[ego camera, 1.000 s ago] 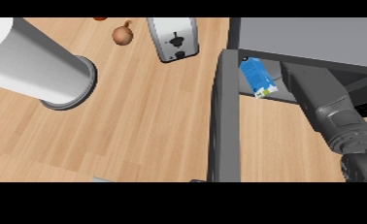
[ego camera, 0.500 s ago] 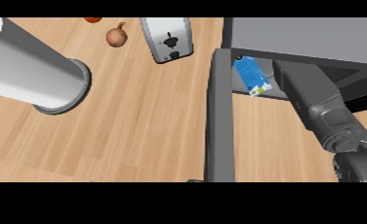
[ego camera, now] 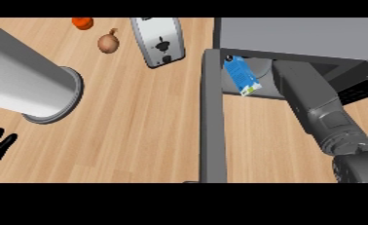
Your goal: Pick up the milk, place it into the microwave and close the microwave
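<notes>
The view has tilted since the earlier frames, and the left hand (ego camera: 6, 141) now peeps in at the near left edge, its fingers looking straight and apart. The right forearm (ego camera: 320, 107) reaches toward the microwave (ego camera: 287, 36) — its hand is hidden, so I cannot tell its state. The milk (ego camera: 241, 75) lies at the oven's mouth beside the open door (ego camera: 213, 121); closing likely remains. Farther off on the wooden worktop (ego camera: 137, 117) lie a toaster (ego camera: 158, 41), an onion (ego camera: 108, 43) and something orange (ego camera: 82, 22).

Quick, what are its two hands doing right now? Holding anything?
Left hand: only fingertips show at the view's left edge; cannot tell.
Right hand: out of sight, its forearm reaching into the microwave beside the milk.
</notes>
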`<action>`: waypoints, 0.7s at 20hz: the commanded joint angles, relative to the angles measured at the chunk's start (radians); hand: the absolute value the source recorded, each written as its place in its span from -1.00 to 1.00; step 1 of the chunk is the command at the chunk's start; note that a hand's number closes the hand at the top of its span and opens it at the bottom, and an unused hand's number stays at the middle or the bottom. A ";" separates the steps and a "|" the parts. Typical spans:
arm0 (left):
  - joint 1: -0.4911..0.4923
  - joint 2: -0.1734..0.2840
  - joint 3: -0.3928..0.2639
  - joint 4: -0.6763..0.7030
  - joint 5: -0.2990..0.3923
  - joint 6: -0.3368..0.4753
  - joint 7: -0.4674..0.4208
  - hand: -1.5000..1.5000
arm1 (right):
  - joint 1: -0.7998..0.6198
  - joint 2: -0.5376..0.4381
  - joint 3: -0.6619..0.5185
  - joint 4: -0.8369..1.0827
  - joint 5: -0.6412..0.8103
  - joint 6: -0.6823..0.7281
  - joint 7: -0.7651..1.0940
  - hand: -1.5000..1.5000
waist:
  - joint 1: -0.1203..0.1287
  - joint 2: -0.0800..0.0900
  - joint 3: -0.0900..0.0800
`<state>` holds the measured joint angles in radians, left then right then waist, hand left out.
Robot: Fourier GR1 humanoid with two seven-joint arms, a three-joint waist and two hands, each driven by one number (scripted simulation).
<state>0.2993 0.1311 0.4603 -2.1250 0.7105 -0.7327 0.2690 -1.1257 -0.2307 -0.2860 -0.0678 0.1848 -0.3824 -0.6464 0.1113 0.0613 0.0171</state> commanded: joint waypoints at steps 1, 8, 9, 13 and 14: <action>0.032 -0.025 -0.036 0.022 -0.026 -0.071 -0.014 -1.00 | 0.015 -0.039 -0.025 -0.020 -0.030 0.170 -0.024 -1.00 | -0.037 -0.031 -0.015; 0.026 -0.082 -0.173 0.055 -0.130 -0.164 0.002 -1.00 | 0.085 0.026 -0.073 -0.048 -0.094 0.407 -0.108 -1.00 | -0.084 -0.047 -0.016; 0.039 -0.089 -0.202 0.066 -0.133 -0.184 0.010 -1.00 | 0.102 0.028 -0.085 -0.043 -0.109 0.438 -0.104 -1.00 | -0.084 -0.047 -0.016; 0.023 -0.109 -0.182 0.101 -0.232 -0.245 -0.048 -1.00 | 0.173 0.066 -0.087 -0.067 -0.131 0.527 -0.119 -1.00 | -0.103 -0.060 -0.017; 0.024 -0.129 -0.236 0.047 -0.238 -0.187 -0.010 -1.00 | 0.210 0.104 -0.090 -0.074 -0.139 0.539 -0.161 -1.00 | -0.112 -0.064 -0.017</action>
<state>0.3306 0.0271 0.2722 -2.0631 0.5255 -0.9188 0.2496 -0.9825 -0.1737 -0.3659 -0.1204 0.0714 0.0778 -0.7644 0.0205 0.0099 0.0017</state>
